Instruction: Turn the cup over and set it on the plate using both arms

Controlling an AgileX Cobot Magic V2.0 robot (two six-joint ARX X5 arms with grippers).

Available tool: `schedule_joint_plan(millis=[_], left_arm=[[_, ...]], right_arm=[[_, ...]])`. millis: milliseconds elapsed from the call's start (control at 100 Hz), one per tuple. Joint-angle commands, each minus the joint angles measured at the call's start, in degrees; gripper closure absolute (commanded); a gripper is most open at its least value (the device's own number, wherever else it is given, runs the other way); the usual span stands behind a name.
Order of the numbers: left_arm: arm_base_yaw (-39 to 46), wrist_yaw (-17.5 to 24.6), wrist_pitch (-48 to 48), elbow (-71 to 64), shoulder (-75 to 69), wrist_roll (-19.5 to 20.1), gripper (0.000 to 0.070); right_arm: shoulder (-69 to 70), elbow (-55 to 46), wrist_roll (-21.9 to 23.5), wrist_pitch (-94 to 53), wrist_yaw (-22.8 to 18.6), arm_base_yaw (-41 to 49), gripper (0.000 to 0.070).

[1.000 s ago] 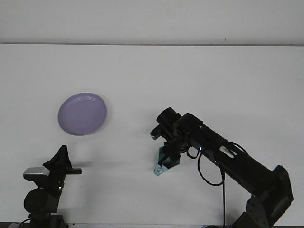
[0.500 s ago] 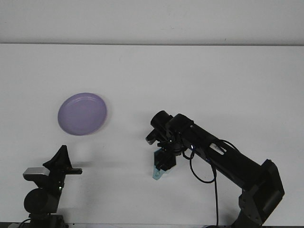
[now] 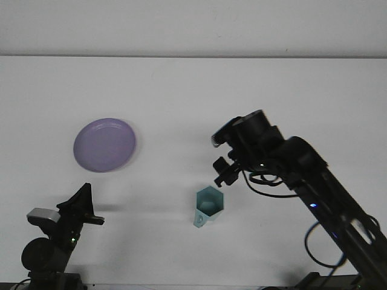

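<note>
Lower left of the frame: the left gripper [image 3: 91,212] waits low at the desk's [image 3: 254,96] near edge, its jaws pressed together; above it, left of centre, the purple plate [image 3: 104,144] lies bare. Lower centre: the teal cup [image 3: 208,205] stands on the desk mouth-up, apparently flipped, well apart from the plate. Right of centre: the right gripper [image 3: 222,173] rises up and away from the cup, jaws spread and holding nothing, so the transfer to the plate remains.

High front view over table [image 3: 193,90]
</note>
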Motion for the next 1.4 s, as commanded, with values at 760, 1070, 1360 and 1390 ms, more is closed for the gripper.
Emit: schedule_joint_plan(millis=[760, 1070, 1360, 1390], left_arm=[[-21.4, 17.9, -29.2, 45.9, 56.1, 3.4, 0.0484], [-32.1, 15.6, -44.0, 61.4, 74.6, 3.7, 0.0115], [-40.3, 10.0, -51.5, 74.4, 88.0, 4.5, 0.0115], [-41.1, 9.4, -51.8, 75.2, 89.1, 4.5, 0.0115]], right_arm=[[-65.0, -69.7, 6.0, 50.2, 15.3, -13.3, 0.0288], [-68.0, -69.6, 6.2, 50.4, 15.1, -13.3, 0.0288], [-68.0, -69.6, 6.2, 51.1, 15.1, -13.3, 0.0288], [-68.0, -69.6, 6.2, 51.2, 15.1, -13.3, 0.0288]])
